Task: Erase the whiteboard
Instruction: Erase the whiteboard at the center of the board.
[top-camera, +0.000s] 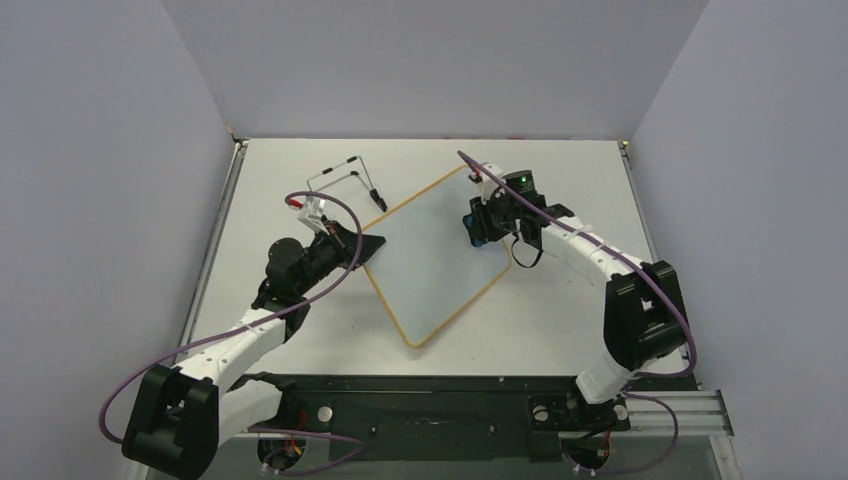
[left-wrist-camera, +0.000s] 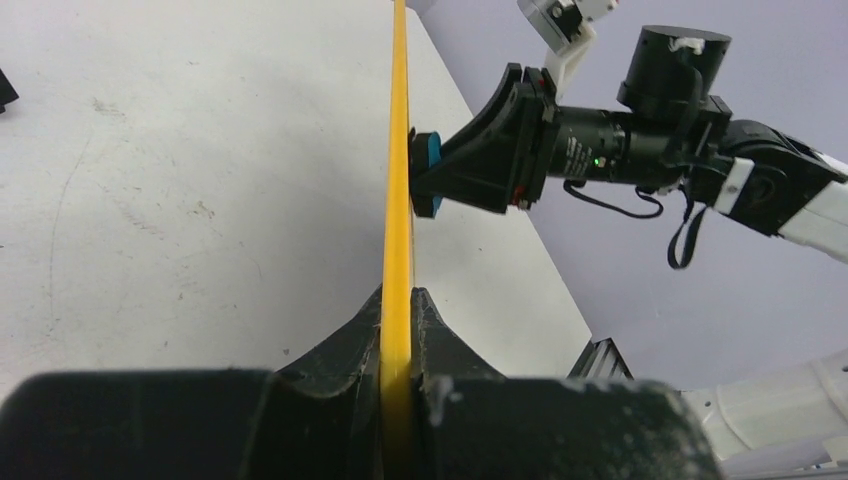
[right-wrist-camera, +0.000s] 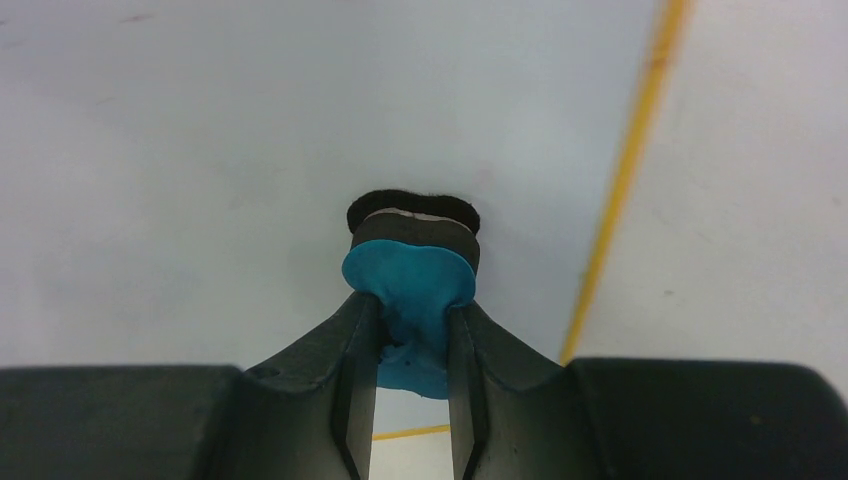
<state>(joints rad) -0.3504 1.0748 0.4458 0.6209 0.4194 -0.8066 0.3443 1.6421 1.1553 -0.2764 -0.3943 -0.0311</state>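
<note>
The whiteboard (top-camera: 430, 270) is held at a tilt over the table, turned like a diamond, and its face looks plain white. My left gripper (top-camera: 368, 248) is shut on its thin yellow frame (left-wrist-camera: 398, 200) at the left corner, with the frame edge-on between the fingers in the left wrist view. My right gripper (top-camera: 482, 226) is shut on a small blue eraser (right-wrist-camera: 410, 280), squeezing its blue top. The eraser's black felt (right-wrist-camera: 412, 212) presses down on the board's face (right-wrist-camera: 200, 150) near the upper right edge. The left wrist view also shows the eraser (left-wrist-camera: 432, 150) against the board.
A thin grey wire stand (top-camera: 345, 178) lies on the table behind the board's left side. The grey enclosure walls stand at the left, right and back. The board's yellow frame (right-wrist-camera: 625, 170) runs just right of the eraser.
</note>
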